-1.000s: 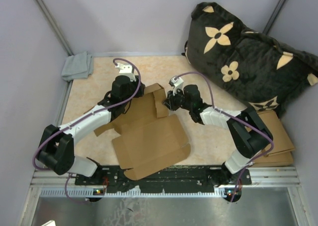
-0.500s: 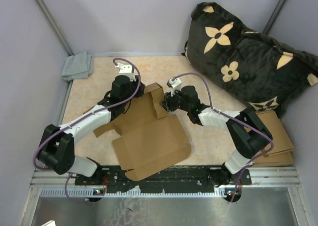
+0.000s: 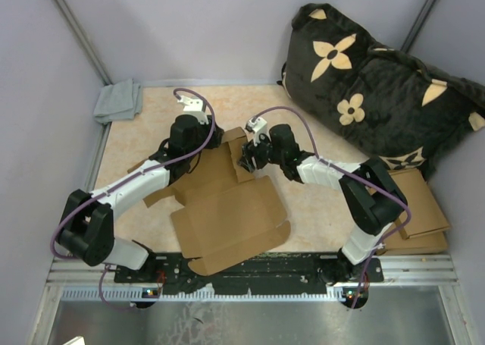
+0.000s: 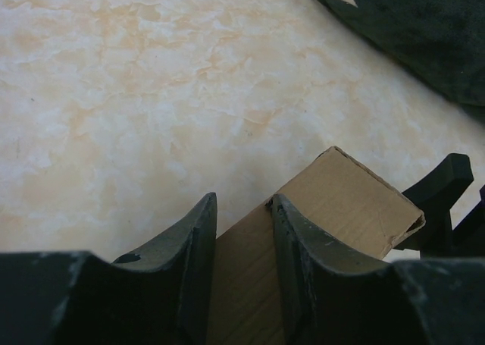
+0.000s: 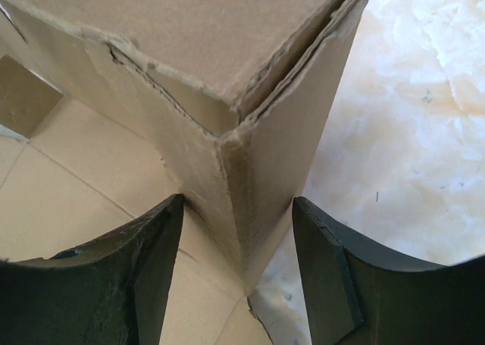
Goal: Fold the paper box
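Pale marbled tabletop [image 3: 151, 110] fills the walled cell, with a black flowered cushion [image 3: 379, 79] at the far right, a grey cloth [image 3: 119, 100] in the far left corner and a stack of flat cardboard [image 3: 420, 208] on the right. The paper box [image 3: 227, 216] lies half formed between the two arms. Its broad base panel lies behind both sets of jaws, toward the arm bases, and its long axis runs diagonally away from them.

The right gripper [image 5: 239, 208] is the better placed. Its jaws stand apart and straddle a raised corner of the box, which sits squarely between the fingers. The torn vertical fold runs along the fingers, one wall goes off to the left of the jaws, and bare table lies to their right. Neither pad visibly touches the board. My judgement is that the coming move depends on this corner staying centred in that gap as the walls are brought square.

The left gripper [image 4: 242, 205] shows only a narrow gap. A flap passes through or under that gap and ends beyond the jaws to their right, near the other arm's dark fingers. I cannot tell whether it pinches the flap or merely rests on it. From above, both wrists cover the far flaps, so the contact itself is hidden.
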{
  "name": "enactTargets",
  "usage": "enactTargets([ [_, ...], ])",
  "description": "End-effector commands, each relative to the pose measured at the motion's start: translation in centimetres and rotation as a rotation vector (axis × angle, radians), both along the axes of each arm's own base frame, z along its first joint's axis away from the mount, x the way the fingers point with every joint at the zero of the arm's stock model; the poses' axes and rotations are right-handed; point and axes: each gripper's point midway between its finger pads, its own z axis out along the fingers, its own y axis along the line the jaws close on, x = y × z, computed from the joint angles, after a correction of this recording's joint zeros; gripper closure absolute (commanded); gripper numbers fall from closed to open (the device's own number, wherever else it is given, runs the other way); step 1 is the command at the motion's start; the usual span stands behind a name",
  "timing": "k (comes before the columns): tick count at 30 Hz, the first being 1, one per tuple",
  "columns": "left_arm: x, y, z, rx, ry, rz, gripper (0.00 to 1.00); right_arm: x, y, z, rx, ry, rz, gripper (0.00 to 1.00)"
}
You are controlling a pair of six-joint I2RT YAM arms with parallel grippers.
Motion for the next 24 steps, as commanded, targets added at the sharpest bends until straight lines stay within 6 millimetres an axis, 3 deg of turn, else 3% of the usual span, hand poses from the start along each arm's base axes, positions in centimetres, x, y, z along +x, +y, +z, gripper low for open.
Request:
enactTargets([
  [1,-0.4,-0.7,-0.5,0.001,0.014,-0.043,0.58,0.0,0.2,1.5,-0.021,-0.036,0.022,0.39],
  [3,-0.4,-0.7,-0.5,0.001,0.015,-0.046,0.58,-0.4,-0.2,3.0,-0.005,-0.062,0.018,0.36],
  [7,-0.5,-0.8,-0.7,-0.001,0.02,-0.053,0.59,-0.7,-0.9,2.7,-0.022,-0.059,-0.003,0.29],
  [20,-2.7,-0.7,-2.0,-0.019,0.063,-0.093,0.62,-1.1,-2.3,1.0,-0.021,-0.035,-0.063,0.28],
  [24,-3.3,-1.0,-2.2,-0.035,0.078,-0.116,0.63,-1.9,-2.9,1.5,-0.001,-0.047,-0.077,0.28],
])
